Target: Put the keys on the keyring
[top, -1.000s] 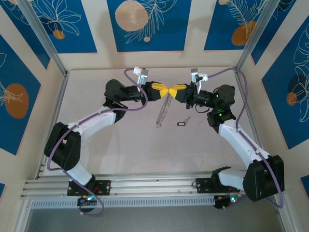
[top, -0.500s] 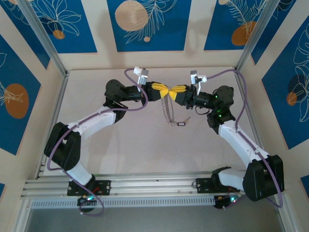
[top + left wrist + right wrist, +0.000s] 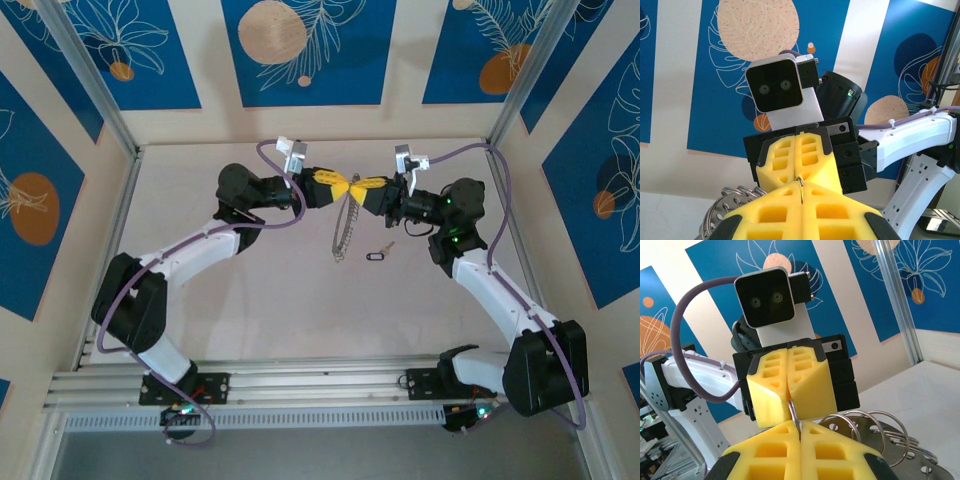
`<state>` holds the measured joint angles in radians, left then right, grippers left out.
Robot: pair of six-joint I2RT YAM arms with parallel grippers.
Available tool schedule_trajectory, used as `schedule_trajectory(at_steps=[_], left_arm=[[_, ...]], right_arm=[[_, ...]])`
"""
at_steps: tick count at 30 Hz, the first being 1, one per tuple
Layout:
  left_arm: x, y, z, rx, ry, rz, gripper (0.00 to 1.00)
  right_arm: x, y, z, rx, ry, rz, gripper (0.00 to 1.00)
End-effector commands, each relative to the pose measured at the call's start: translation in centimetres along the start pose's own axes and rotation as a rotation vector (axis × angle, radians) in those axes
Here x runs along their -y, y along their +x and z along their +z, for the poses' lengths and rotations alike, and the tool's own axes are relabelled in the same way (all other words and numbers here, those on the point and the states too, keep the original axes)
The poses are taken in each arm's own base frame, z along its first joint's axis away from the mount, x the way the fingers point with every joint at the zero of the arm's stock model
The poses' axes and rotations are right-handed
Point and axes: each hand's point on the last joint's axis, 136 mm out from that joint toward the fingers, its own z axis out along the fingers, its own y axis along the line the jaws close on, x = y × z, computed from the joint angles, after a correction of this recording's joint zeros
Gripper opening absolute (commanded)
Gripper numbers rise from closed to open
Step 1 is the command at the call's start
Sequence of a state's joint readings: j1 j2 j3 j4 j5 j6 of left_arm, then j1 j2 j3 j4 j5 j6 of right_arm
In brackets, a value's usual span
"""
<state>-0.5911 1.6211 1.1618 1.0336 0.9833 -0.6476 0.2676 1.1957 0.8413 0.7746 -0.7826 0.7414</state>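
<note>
The keyring (image 3: 344,228), a floppy silvery loop edged with small wire rings, hangs above the table from the point where both grippers meet. My left gripper (image 3: 343,187) is shut on a thin wire ring at its top, seen pinched between the yellow pads of the left gripper (image 3: 802,192). Tip to tip against it, my right gripper (image 3: 360,188) is shut on the same wire, which shows between the right gripper (image 3: 800,427) pads. More rings of the keyring (image 3: 875,432) fan out beside them. One tiny key (image 3: 378,255) with a black tag lies on the table, right of the loop's lower end.
The pale table (image 3: 250,300) is walled by blue-patterned panels with metal posts at the corners. Both arms reach in from the near edge and meet toward the back middle. A slotted rail (image 3: 320,385) runs along the front.
The hanging keyring swung right toward the key and has swung back toward the left. Both grippers stayed tip to tip at the same spot.
</note>
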Motion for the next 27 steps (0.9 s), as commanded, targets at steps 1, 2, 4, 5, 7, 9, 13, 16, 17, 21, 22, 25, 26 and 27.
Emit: schedule_trajectory(at_steps=[1, 2, 4, 5, 7, 9, 13, 16, 17, 21, 22, 25, 26, 27], left_arm=[[1.8, -1.9, 0.5, 0.03, 0.061, 0.07, 0.11], [1.8, -2.1, 0.5, 0.035, 0.056, 0.068, 0.15], [1.7, -2.4, 0.2, 0.05, 0.037, 0.064, 0.22], [1.5, -2.6, 0.1, 0.059, 0.022, 0.062, 0.26], [1.0, -3.0, -0.6, 0.083, -0.024, 0.057, 0.36], [0.5, -3.4, -1.3, 0.113, -0.077, 0.056, 0.42], [0.2, -3.2, -1.9, 0.108, -0.131, 0.046, 0.48], [-0.1, -2.8, -2.1, 0.108, -0.153, 0.027, 0.49], [-0.1, -2.7, -2.2, 0.108, -0.16, 0.021, 0.5], [-0.8, -2.0, -2.3, 0.101, -0.188, -0.026, 0.5], [-1.0, -1.9, -2.4, 0.102, -0.194, -0.035, 0.5], [-1.3, -1.7, -2.4, 0.105, -0.194, -0.054, 0.47], [-1.3, -1.6, -2.3, 0.105, -0.189, -0.061, 0.45], [-1.4, -1.5, -2.3, 0.106, -0.184, -0.068, 0.43]], right_arm=[[1.4, -1.1, -0.2, 0.096, 0.066, 0.013, 0.0], [1.5, -1.2, -0.3, 0.108, 0.069, 0.012, 0.0], [1.5, -1.3, -0.5, 0.125, 0.071, 0.011, 0.0], [1.6, -1.3, -0.5, 0.128, 0.074, 0.012, 0.0], [1.6, -1.5, -0.6, 0.137, 0.074, 0.01, 0.0], [1.6, -1.6, -0.6, 0.14, 0.075, 0.01, 0.0], [1.8, -1.9, -0.7, 0.157, 0.074, 0.015, 0.0], [1.9, -2.2, -0.7, 0.179, 0.065, 0.027, 0.0], [1.9, -2.3, -0.6, 0.184, 0.061, 0.031, 0.0], [2.1, -2.7, -0.5, 0.216, 0.047, 0.048, 0.0], [2.1, -2.8, -0.4, 0.223, 0.041, 0.052, 0.0], [2.0, -3.0, -0.1, 0.238, 0.028, 0.06, 0.0], [2.0, -3.0, 0.0, 0.24, 0.023, 0.064, 0.0], [1.9, -3.0, 0.2, 0.24, 0.016, 0.065, 0.0]])
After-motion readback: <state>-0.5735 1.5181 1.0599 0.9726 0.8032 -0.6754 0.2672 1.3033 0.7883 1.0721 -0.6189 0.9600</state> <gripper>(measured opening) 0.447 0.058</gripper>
